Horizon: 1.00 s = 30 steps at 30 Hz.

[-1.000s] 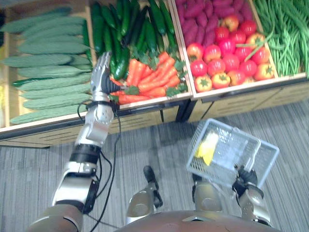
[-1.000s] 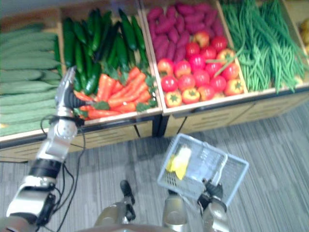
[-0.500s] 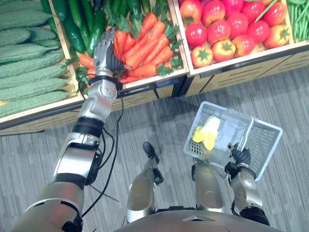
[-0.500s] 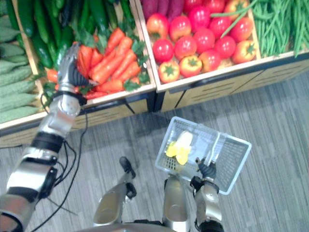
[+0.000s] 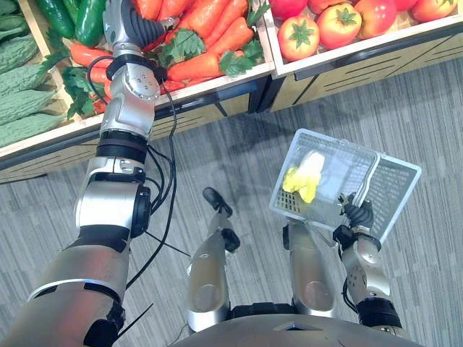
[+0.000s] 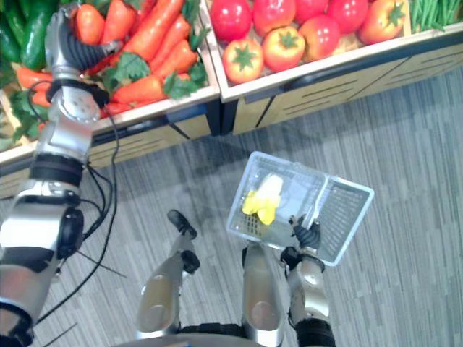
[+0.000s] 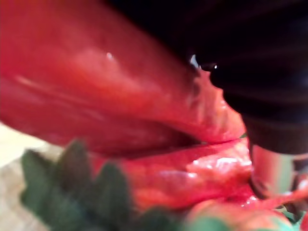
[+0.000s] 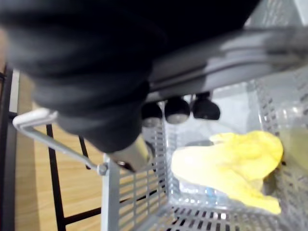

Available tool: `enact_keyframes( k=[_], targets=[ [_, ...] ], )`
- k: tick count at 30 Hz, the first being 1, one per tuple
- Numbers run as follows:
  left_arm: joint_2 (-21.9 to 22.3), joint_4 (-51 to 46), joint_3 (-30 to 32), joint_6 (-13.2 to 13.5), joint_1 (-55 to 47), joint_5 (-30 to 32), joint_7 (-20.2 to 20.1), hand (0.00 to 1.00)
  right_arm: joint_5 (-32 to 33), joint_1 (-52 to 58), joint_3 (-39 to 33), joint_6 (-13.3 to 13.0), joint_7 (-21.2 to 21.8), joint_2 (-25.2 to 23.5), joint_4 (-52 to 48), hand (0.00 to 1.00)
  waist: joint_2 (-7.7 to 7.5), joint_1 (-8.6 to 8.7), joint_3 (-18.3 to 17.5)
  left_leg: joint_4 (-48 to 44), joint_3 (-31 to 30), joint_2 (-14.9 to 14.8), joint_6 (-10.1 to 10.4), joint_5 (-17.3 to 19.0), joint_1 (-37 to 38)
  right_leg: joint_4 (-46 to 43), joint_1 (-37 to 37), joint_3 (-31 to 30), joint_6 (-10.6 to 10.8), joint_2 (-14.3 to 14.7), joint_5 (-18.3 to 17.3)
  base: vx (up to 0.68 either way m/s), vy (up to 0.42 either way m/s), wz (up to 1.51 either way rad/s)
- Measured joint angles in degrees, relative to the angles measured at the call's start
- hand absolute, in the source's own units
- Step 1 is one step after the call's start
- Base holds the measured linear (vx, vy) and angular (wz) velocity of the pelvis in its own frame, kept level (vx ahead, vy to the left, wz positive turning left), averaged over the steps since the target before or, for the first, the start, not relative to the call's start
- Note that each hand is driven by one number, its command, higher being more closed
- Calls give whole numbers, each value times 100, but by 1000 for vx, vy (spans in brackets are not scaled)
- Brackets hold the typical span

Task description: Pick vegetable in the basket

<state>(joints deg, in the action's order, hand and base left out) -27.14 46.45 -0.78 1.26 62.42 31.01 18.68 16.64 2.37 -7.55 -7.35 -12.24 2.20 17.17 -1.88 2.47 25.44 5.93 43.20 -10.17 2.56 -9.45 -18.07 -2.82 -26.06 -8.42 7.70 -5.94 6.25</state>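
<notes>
Risk: your left hand [image 5: 130, 27] lies among the carrots [image 5: 197, 65], its hold not tellable, so a loose lift may spill one short of the basket [image 5: 396, 194] that your right hand's [image 5: 353, 215] fingers clench.

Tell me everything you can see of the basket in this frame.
The basket is pale grey plastic, rectangular, with perforated walls. It hangs tilted above the grey floor, before the vegetable stand. The right hand is curled round its handle. Inside lies one yellow-and-white item.
</notes>
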Motion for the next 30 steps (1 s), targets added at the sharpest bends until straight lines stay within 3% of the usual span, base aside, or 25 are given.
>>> enact_keyframes(
  k=[7, 13, 20, 22, 27, 28, 30],
  targets=[
    [29, -224, -204, -271, -335, 383, -76, 100, 16, 314, 144, -51, 69, -1, -53, 100, -3, -11, -5, 1, -98, -35, 10, 90, 554, -2, 620, 225, 0, -2, -1, 63, 16, 6],
    [-202, -1446, -202, -423, -530, 863, 276, 100, 32, 443, 154, -55, 79, -2, 37, 100, 15, -22, -17, -29, -171, -21, -14, 69, 940, -12, 1057, 464, -103, -31, -84, 57, 6, 6],
    [-341, -2734, -219, -549, -1705, 1579, 497, 100, 75, 485, 105, -46, 168, 4, 692, 100, 207, 147, -607, -28, -335, 95, 4, 75, 1315, 77, 1515, 559, -127, -80, -313, 79, -33, 4],
    [-323, -3325, -488, -532, -2165, 1716, 492, 100, 86, 702, 58, -45, 227, 2, 604, 100, 227, 229, -820, -25, -367, 142, 35, 103, 1447, 133, 1680, 558, -116, -94, -397, 43, -29, 1],
    [199, -4137, -1405, 107, -3223, 1722, 346, 100, 107, 1348, -61, -19, 318, -170, -188, 100, 236, 453, -1204, -25, -180, 220, 146, 240, 1787, 7, 1737, 265, -73, -115, -518, 9, 2, -30],
    [475, -4129, -1574, 219, -3617, 1679, 284, 100, 107, 1375, 28, 20, 319, -163, -483, 100, 246, 452, -1246, -26, 112, 223, 110, 314, 1984, -94, 1672, 425, -244, -167, -661, -20, 38, -122],
    [857, -4127, -1829, 400, -4214, 1467, 33, 100, 102, 1336, 222, 19, 355, -89, -749, 100, 307, 496, -1275, -39, 663, 202, 178, 469, 2302, -495, 1563, 2011, -1131, -649, -874, 2, 77, -151]
  ],
)
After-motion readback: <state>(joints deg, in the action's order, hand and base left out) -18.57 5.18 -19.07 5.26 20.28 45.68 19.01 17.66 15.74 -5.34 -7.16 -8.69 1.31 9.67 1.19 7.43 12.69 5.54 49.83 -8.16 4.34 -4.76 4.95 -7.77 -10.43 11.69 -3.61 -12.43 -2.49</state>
